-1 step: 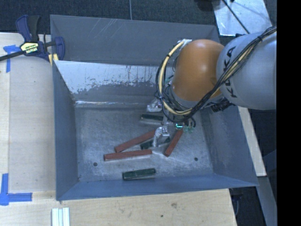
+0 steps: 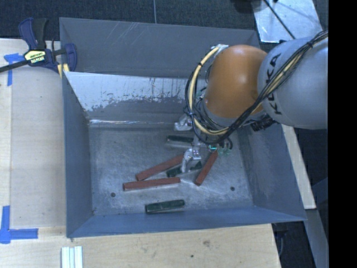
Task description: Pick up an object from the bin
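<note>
1 camera | above bin [image 2: 75, 149], slightly oblique | whole bin framed | arm [image 2: 295, 88] enters right

bg: black floor [image 2: 139, 1] along top | pale wood-tone surface [image 2: 33, 149] left and front | silvery sheet [image 2: 287, 15] top right | light: even

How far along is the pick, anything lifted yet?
Reach looks done: the claw is low among the red-brown sticks mid-bin. In hand: I cannot tell if it grips one. Left: the lift; all sticks lie on the bin floor, the dark stick by the front wall apart.
</note>
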`<state>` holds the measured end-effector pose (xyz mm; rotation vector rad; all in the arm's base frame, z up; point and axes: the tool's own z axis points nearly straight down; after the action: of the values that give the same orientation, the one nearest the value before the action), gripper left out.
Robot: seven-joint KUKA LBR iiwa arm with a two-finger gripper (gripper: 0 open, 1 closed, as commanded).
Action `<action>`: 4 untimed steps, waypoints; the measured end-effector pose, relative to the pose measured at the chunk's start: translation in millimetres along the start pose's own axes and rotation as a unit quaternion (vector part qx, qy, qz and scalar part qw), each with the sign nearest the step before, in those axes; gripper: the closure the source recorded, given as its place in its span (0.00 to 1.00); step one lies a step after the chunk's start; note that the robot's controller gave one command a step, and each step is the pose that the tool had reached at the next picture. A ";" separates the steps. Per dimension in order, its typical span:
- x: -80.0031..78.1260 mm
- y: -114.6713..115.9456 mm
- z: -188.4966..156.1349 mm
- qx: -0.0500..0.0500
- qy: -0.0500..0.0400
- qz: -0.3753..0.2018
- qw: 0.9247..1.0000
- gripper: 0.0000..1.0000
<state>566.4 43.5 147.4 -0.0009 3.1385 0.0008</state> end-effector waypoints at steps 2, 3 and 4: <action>-5.9 -1.2 63.3 -0.003 -0.017 -0.001 1.000 1.00; 1.3 7.3 -43.0 0.000 0.000 -0.009 1.000 1.00; 1.4 7.2 -42.9 0.000 0.000 -0.009 1.000 1.00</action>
<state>564.9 50.7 190.3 -0.0292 3.1392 0.0005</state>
